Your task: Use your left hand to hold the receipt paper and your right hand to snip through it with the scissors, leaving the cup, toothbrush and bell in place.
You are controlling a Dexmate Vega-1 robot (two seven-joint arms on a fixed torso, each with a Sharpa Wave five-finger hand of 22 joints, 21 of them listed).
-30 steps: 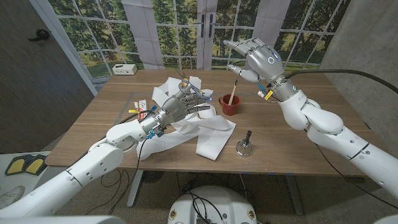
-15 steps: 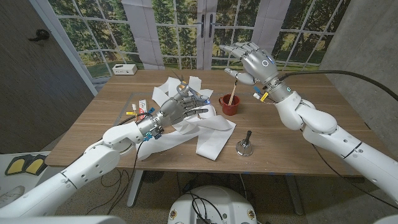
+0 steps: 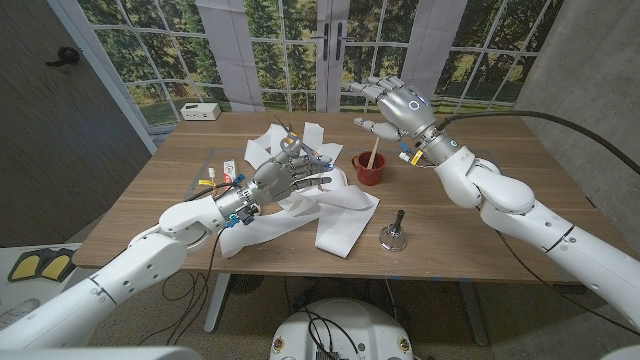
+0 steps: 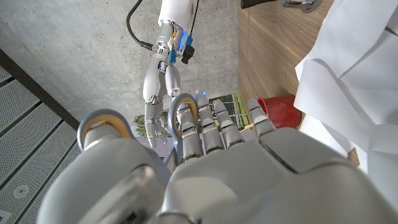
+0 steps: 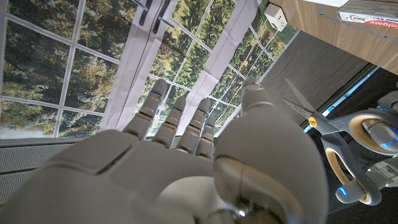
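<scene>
Left hand [image 3: 288,178] hovers over the crumpled receipt paper [image 3: 335,215] at table centre, with the scissors [image 5: 339,137] looped on its fingers (task wants them in the right hand). Whether it also touches the paper I can't tell. Right hand [image 3: 392,104] is raised, fingers apart, empty, above the red cup [image 3: 368,168] with the toothbrush [image 3: 374,150] in it. Bell [image 3: 391,234] sits near-right of the paper.

Paper: light, limp, slides easily. Pinch a flat strip by its edge and pull it taut. Scissors: rigid, grip by the handle loops.
</scene>
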